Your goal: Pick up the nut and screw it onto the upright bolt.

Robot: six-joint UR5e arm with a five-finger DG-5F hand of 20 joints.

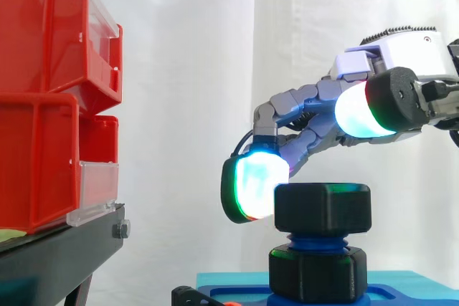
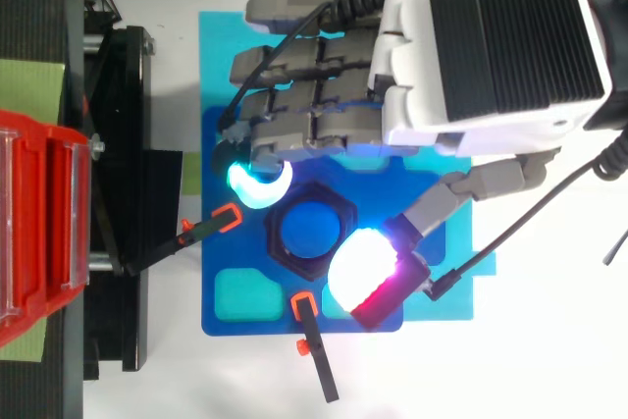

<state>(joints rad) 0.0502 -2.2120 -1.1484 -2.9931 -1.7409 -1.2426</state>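
Note:
A black hexagonal nut sits on top of the upright blue bolt, whose thread shows below it. A second black collar rings the bolt's foot on the blue fixture plate. My hand reaches over the nut from the right. One bent finger's cyan-white pad stands against the nut's far-left side. The thumb's white-red pad is on the opposite side, lifted above the nut's top. The hand is open astride the nut.
Red bins stack on a black stand at the left. Two black clamps with orange ends lie on the blue plate's edge near the bolt. A light blue mat lies under the plate.

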